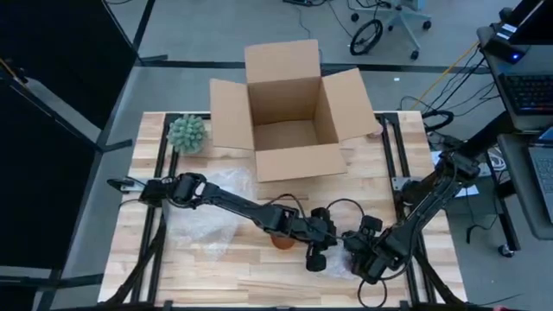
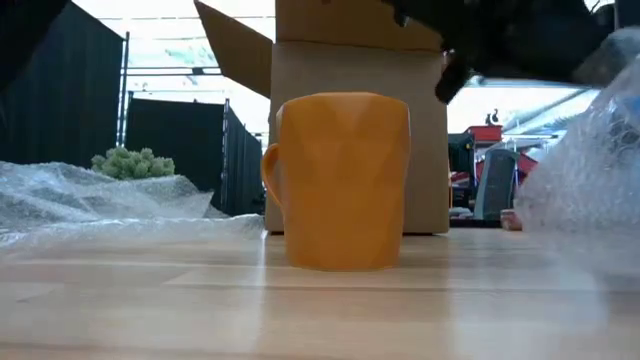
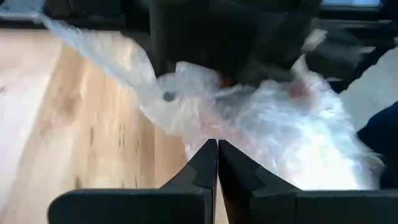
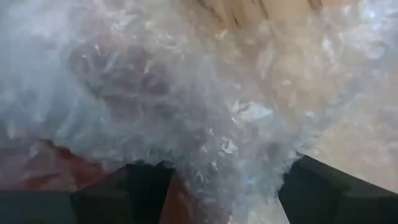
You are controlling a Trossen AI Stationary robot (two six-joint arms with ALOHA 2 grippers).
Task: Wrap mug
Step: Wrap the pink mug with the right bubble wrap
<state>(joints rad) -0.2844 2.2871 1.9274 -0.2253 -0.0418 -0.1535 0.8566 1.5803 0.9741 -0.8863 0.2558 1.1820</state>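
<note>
Mug (image 2: 343, 180) upright, uncovered | bubble wrap (image 4: 205, 118) hides right tool's grasp

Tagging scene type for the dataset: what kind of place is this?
Likely a robotics lab or workshop: wooden table framed by metal rails, black curtains alongside, an office chair and a keyboard beyond it.

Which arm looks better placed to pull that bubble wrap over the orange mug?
Probably the left. The left gripper sits right beside the mug, its fingers closed on nothing, the bubble wrap beyond them. The right gripper is farther from the mug and open, wrap loose between its fingers.
</note>
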